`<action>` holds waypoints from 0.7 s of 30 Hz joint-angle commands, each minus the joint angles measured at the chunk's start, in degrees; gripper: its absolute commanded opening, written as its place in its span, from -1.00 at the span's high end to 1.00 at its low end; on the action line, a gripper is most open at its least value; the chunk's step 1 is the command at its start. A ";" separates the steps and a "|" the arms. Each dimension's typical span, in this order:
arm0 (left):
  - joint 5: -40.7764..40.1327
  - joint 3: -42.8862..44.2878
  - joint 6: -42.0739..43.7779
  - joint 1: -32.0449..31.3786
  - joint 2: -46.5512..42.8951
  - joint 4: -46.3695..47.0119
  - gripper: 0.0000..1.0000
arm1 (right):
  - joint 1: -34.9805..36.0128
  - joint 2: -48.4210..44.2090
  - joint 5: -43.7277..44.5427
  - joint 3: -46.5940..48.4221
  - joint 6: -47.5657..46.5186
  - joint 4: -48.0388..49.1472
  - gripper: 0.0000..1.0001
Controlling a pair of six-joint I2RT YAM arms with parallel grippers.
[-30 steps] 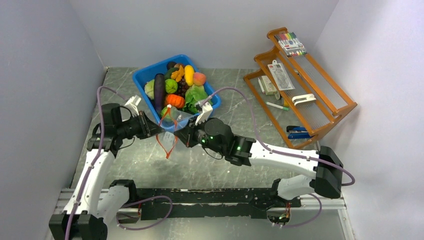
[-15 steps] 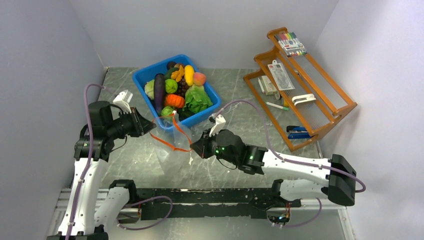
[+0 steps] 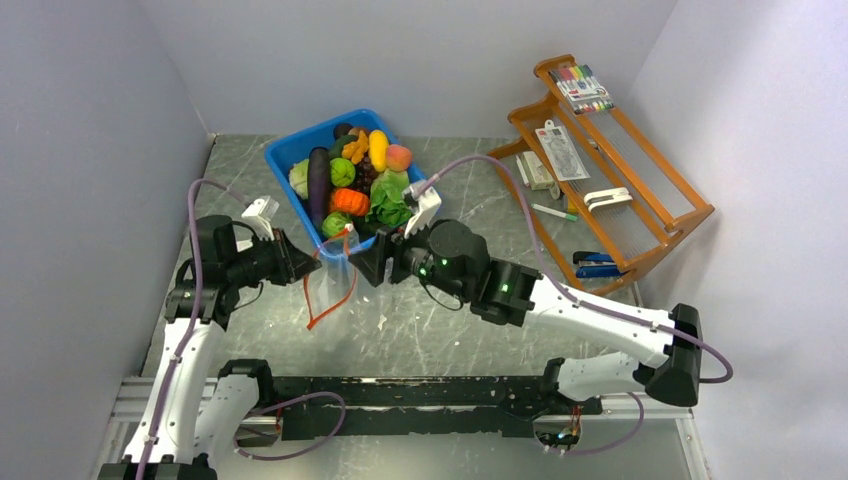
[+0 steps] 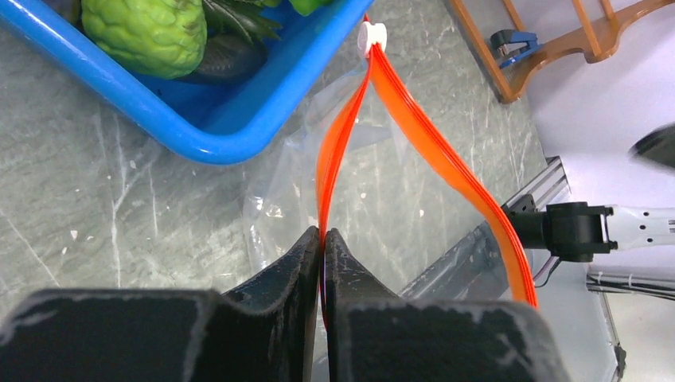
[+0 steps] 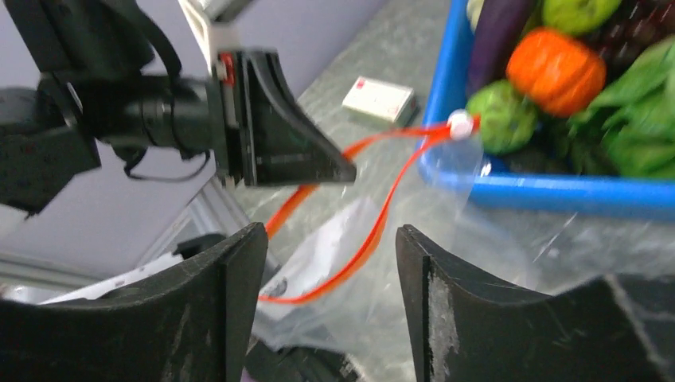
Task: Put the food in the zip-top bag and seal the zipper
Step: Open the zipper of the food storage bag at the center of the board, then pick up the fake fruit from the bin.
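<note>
The zip-top bag hangs clear and floppy in front of the blue bin. Its orange zipper gapes in a loop, with a white slider at the far end. My left gripper is shut on one side of the zipper, pinching the strip between its tips. My right gripper is open, just right of the bag, with the bag's film and the zipper in front of its jaws and untouched. The food lies piled in the bin: purple eggplant, orange pumpkin, green balls, yellow piece, peach.
The blue bin stands at the back centre, its near rim against the bag. A wooden rack with markers and papers fills the right side, a blue stapler at its foot. A small white box lies left of the bin.
My right gripper has opened and let go of the bag, then swung back up toward the bin. The bag now hangs from the left gripper alone, its mouth narrower.
</note>
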 commanded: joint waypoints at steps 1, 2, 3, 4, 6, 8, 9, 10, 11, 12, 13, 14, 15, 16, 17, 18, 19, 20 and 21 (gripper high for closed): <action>2.61 -0.28 1.28 -0.19 -1.03 4.45 0.86 | -3.09 3.53 -0.15 6.92 -9.29 -6.34 -0.30; 3.23 -0.23 1.46 -0.19 -1.03 4.62 0.86 | -4.36 5.01 -0.03 8.75 -10.70 -8.10 -0.33; 4.29 -0.36 1.50 -0.19 -1.10 5.03 0.86 | -5.67 6.59 0.63 10.65 -11.83 -9.84 -0.35; 4.95 -0.52 1.43 -0.19 -1.21 5.42 0.86 | -7.04 8.27 1.43 12.20 -12.81 -11.31 -0.35; 5.12 -0.57 1.24 -0.20 -1.55 5.78 0.86 | -10.35 11.23 1.83 14.44 -14.51 -12.81 -0.35; 5.08 -0.02 1.64 -0.19 -1.64 5.75 0.86 | -13.67 13.40 2.90 15.45 -16.51 -12.10 -0.35; 5.46 0.14 1.61 -0.23 -1.71 6.20 0.86 | -15.00 14.51 3.94 15.73 -17.54 -11.29 -0.36; 5.72 0.14 1.34 -0.21 -1.94 7.03 0.86 | -16.49 15.65 5.03 16.19 -18.66 -10.63 -0.36; 6.15 -0.24 1.03 -0.19 -2.38 8.02 0.86 | -17.72 16.98 5.99 16.84 -19.58 -10.13 -0.37; 6.53 -0.75 0.67 -0.24 -2.77 9.37 0.86 | -19.23 18.24 6.90 17.66 -20.68 -9.31 -0.38; 6.82 -1.58 0.33 -0.20 -3.34 10.67 0.86 | -20.20 20.25 7.41 18.24 -22.31 -8.33 -0.40; 6.97 -2.23 0.07 -0.19 -3.87 11.71 0.86 | -21.06 21.93 7.74 19.05 -23.66 -7.47 -0.43; 6.99 -2.76 0.00 -0.19 -4.29 12.09 0.86 | -21.91 23.86 7.99 20.25 -24.73 -7.11 -0.47; 6.74 -2.74 0.20 -0.19 -4.57 11.89 0.86 | -22.75 25.80 8.07 22.01 -25.39 -7.25 -0.53; 6.28 -2.70 0.42 -0.19 -4.75 11.48 0.86 | -23.46 27.70 8.25 23.75 -26.11 -7.58 -0.56; 5.88 -2.69 0.52 -0.19 -4.95 11.09 0.86 | -24.11 29.47 8.32 25.28 -26.81 -7.64 -0.59; 5.77 -2.70 0.63 -0.19 -5.11 11.06 0.86 | -24.69 31.21 7.98 26.72 -27.60 -7.42 -0.61; 5.95 -2.73 0.61 -0.19 -5.32 11.23 0.86 | -25.36 32.76 7.29 28.04 -28.22 -7.06 -0.63; 6.34 -2.76 0.54 -0.15 -5.64 11.50 0.86 | -25.88 34.22 6.58 29.46 -28.61 -6.83 -0.67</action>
